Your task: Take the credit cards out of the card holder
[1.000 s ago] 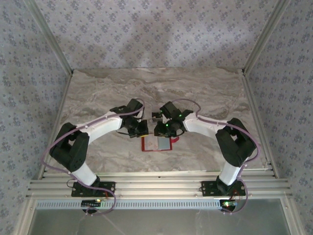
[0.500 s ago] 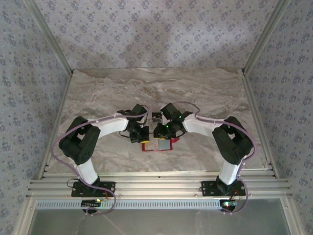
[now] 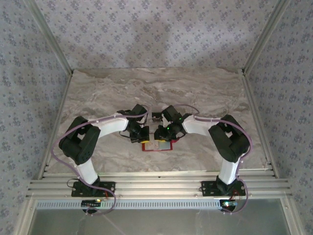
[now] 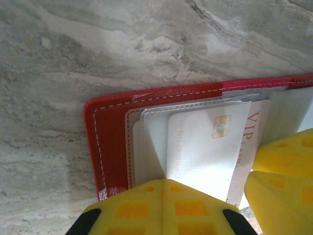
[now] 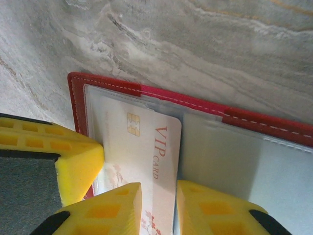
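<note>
Pressing down with jaws fully closed, the left gripper (image 4: 164, 190) rests its tips on the near end of a white VIP card (image 4: 205, 142) in the open red card holder (image 4: 110, 147); the right gripper (image 5: 159, 193) stands slightly parted over that card's long edge; the holder lies on the marble-patterned table (image 3: 205, 93), toward 6 o'clock of centre, floral-papered walls (image 3: 146, 29) around; left wrist view catches the right fingers (image 4: 286, 156) at 4 o'clock.
</note>
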Robot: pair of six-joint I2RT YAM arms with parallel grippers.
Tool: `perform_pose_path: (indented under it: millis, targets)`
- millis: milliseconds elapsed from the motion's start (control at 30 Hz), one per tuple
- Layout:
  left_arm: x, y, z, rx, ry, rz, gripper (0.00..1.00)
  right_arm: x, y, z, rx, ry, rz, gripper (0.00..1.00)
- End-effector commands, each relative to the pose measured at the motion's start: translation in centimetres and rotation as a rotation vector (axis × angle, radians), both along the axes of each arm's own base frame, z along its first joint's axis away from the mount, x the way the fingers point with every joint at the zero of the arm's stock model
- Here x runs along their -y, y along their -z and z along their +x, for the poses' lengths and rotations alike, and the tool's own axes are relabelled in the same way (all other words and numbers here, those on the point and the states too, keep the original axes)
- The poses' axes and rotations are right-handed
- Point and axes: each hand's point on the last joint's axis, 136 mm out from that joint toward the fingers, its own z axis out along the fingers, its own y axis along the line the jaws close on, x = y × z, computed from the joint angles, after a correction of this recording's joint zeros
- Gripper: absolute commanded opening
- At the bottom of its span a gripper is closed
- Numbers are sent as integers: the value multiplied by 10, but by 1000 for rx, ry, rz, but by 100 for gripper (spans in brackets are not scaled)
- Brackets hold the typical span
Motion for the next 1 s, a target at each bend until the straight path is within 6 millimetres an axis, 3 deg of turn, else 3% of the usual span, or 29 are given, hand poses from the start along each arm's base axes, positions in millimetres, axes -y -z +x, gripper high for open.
perform_pose_path:
  millis: [0, 367, 633, 967]
  targets:
    - [-15, 22, -11, -32, 10, 86, 6, 0, 8, -4, -26, -14, 13, 27]
    - [-24, 27, -13, -31, 24, 148, 6, 2, 16, -7, -60, -12, 45, 26]
    - [-24, 28, -15, -35, 28, 155, 6, -9, -1, -2, -52, 6, 181, 23]
    - [-26, 27, -14, -31, 31, 168, 5, -2, -2, 2, -33, 33, 177, 9]
